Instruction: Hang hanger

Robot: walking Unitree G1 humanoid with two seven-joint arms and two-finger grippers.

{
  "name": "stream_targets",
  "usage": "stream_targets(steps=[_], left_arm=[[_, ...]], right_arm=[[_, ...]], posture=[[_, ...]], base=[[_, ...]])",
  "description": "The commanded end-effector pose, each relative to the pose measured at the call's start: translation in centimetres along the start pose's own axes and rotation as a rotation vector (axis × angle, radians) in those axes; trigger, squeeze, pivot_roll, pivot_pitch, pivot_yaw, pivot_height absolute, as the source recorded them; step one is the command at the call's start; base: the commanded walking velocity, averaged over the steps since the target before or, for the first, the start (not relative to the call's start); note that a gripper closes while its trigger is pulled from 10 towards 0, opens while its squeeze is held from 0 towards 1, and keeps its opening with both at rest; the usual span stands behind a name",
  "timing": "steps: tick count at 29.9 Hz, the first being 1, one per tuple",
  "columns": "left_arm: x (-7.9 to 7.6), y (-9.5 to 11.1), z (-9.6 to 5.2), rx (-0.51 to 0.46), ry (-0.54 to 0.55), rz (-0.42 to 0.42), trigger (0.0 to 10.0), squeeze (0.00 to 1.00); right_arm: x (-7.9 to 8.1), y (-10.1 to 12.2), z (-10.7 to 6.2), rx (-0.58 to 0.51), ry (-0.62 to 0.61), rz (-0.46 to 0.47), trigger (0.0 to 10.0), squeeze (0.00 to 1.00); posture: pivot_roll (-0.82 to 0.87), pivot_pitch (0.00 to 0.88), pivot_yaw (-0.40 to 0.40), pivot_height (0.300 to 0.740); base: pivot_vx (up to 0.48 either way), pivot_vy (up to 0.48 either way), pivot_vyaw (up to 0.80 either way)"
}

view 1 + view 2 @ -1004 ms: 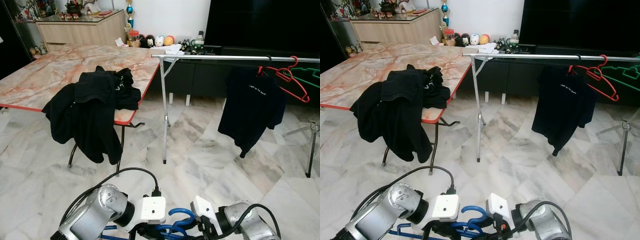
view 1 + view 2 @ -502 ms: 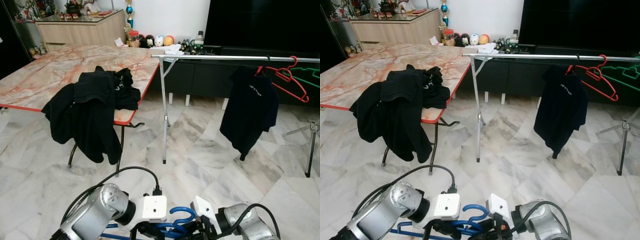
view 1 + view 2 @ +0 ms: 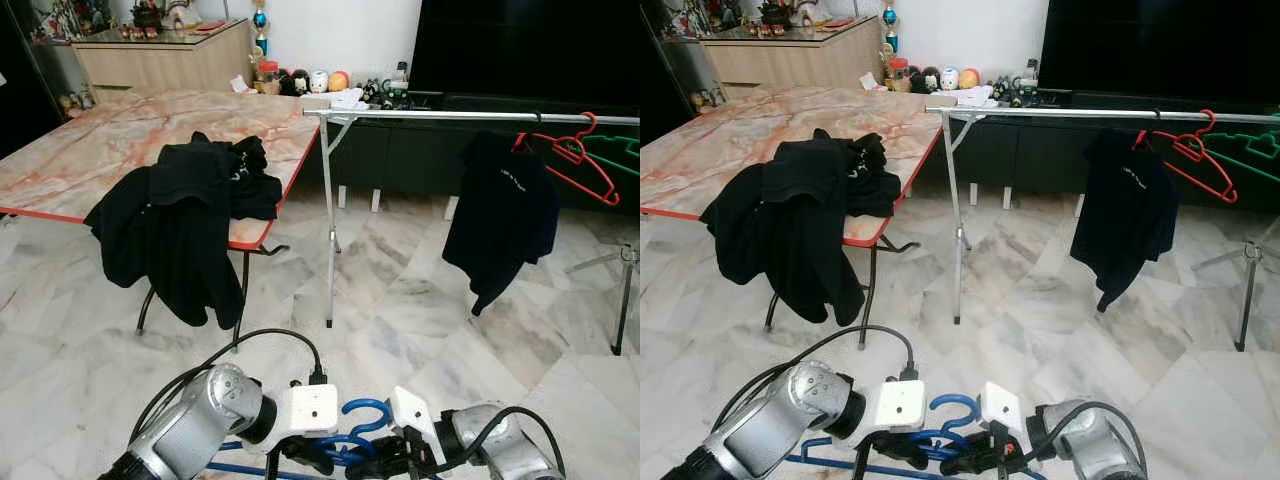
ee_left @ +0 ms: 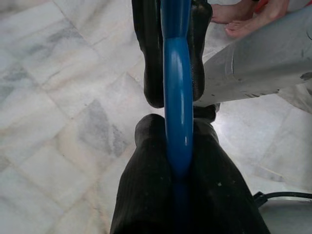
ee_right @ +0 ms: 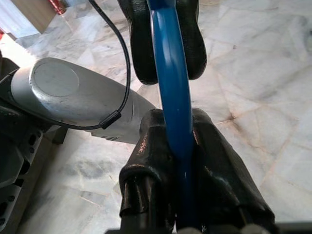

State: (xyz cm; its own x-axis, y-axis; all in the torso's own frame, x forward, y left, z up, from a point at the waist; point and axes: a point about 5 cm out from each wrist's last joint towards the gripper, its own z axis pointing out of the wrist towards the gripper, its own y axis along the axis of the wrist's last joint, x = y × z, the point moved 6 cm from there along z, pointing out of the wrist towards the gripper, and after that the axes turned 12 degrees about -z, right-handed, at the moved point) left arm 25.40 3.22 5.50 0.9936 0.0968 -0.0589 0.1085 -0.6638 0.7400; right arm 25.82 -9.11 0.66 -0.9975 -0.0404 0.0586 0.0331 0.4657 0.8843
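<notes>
Both grippers, left (image 3: 305, 452) and right (image 3: 385, 462), pinch your blue hanger (image 3: 358, 430) low above the floor (image 3: 400, 320), well short of the rail (image 3: 470, 116).

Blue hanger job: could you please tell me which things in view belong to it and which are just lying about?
Job:
- blue hanger, clamped by the left end effector and the right end effector
- silver rail

Lying about:
- black clothes draped on the marble table
- black shirt, red hanger and green hanger on the rail
- figurines
</notes>
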Motion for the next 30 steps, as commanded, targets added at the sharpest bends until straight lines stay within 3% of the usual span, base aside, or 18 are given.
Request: stream_targets(steps=[1,5,6,7,8,9,15,20,26,30], left_arm=[[1.6,1.7,-0.5,-0.025,0.102,0.102,10.0,0.0],[2.2,2.3,-0.5,-0.058,0.143,0.104,10.0,0.0],[2.3,2.3,-0.5,-0.066,0.144,0.094,10.0,0.15],[2.2,2.4,-0.6,-0.078,0.124,0.078,10.0,0.83],[2.1,2.4,-0.7,-0.081,0.117,0.075,10.0,0.83],[2.2,2.4,-0.9,-0.087,0.118,0.071,10.0,1.0],[1.7,1.6,-1.8,-0.077,0.065,0.035,10.0,1.0],[0.6,0.4,-2.8,-0.076,-0.003,-0.014,10.0,1.0],[0.5,-0.6,-3.4,-0.057,-0.017,-0.029,10.0,1.0],[1.3,-1.8,-4.4,-0.05,0.041,-0.08,10.0,1.0]], right_arm=[[0.5,0.0,0.8,0.002,0.04,0.016,0.0,0.0],[0.6,-0.1,0.9,0.005,0.041,0.019,0.0,0.0],[0.6,-0.1,0.9,0.004,0.041,0.02,0.0,0.0],[0.6,-0.1,0.9,0.004,0.042,0.02,0.0,0.0],[0.6,-0.1,0.9,0.004,0.042,0.02,0.0,0.0],[0.6,-0.2,1.0,0.004,0.042,0.021,0.0,0.0],[1.7,-1.7,1.3,0.064,0.076,0.035,0.0,0.0],[3.1,-4.4,1.1,0.137,0.065,0.11,0.0,0.0],[3.8,-5.9,0.7,0.185,0.054,0.141,0.0,0.0],[1.8,-7.8,-0.3,0.258,-0.182,0.176,0.0,0.0]], posture=[[0.07,0.019,0.006,0.74],[0.07,0.017,0.006,0.74],[0.07,0.017,0.006,0.74],[0.07,0.018,0.005,0.74],[0.07,0.018,0.005,0.74],[0.07,0.019,0.005,0.74],[0.07,0.02,0.004,0.74],[0.08,0.027,0.001,0.74],[0.07,0.028,-0.001,0.74],[0.07,0.033,0.001,0.74]], base=[[0.0,0.0,0.0],[0.0,0.0,0.0],[0.0,0.0,0.0],[0.0,0.0,0.0],[0.0,0.0,0.0],[0.0,0.0,0.0],[0.0,0.0,0.0],[0.0,0.0,0.0],[0.0,0.0,0.0],[0.0,0.0,0.0]])
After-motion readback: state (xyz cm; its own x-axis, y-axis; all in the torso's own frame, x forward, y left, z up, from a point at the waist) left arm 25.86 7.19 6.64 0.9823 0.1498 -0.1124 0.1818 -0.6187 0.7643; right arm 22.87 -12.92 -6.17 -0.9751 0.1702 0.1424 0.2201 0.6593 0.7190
